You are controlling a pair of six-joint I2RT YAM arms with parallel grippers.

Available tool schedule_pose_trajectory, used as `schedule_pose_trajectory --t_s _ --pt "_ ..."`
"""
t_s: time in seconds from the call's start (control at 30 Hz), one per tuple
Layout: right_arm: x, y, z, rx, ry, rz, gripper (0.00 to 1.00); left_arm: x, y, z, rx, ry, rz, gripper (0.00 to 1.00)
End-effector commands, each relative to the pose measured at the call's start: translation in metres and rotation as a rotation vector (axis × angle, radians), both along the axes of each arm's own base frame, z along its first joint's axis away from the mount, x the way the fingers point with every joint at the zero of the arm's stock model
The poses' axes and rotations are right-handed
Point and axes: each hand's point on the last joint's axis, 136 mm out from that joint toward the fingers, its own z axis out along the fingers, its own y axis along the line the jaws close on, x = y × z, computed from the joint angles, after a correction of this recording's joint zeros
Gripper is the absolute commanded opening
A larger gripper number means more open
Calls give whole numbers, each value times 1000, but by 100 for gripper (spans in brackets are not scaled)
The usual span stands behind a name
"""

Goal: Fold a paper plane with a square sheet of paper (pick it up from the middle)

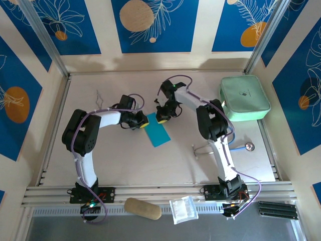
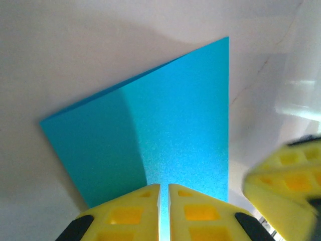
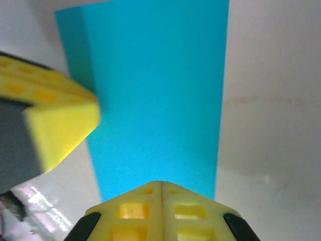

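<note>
The square sheet of paper (image 1: 158,133) lies flat mid-table as a teal-blue folded rectangle, slanting down to the right. Both grippers meet at its upper end. My left gripper (image 1: 143,122) comes in from the left. In the left wrist view its yellow fingertips (image 2: 164,187) stand over the paper (image 2: 175,115), shut to a thin slit with blue showing through. My right gripper (image 1: 161,119) comes from the right. Its jaws (image 3: 161,183) are pressed together at the far edge of the paper (image 3: 155,90). Each wrist view catches the other gripper's yellow finger at its side.
A mint-green pouch (image 1: 244,97) sits at the back right. A thin metal tool with a ring end (image 1: 249,146) lies under the right arm. On the front rail are a tan oblong (image 1: 143,208), a clear plastic bag (image 1: 182,209) and a black strip (image 1: 277,209).
</note>
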Motion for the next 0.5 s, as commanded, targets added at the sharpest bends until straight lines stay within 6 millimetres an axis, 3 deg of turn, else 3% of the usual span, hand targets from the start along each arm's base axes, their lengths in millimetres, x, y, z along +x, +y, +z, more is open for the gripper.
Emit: schedule_pose_trajectory --t_s 0.0,0.2,0.47 --pt "-9 26 48 144 14 -137 6 2 1 -7 6 0 21 12" --pt "-40 43 26 142 109 -177 0 0 3 -10 10 8 27 12" --pt "-49 47 -5 104 126 -123 0 9 14 2 26 -51 66 13"
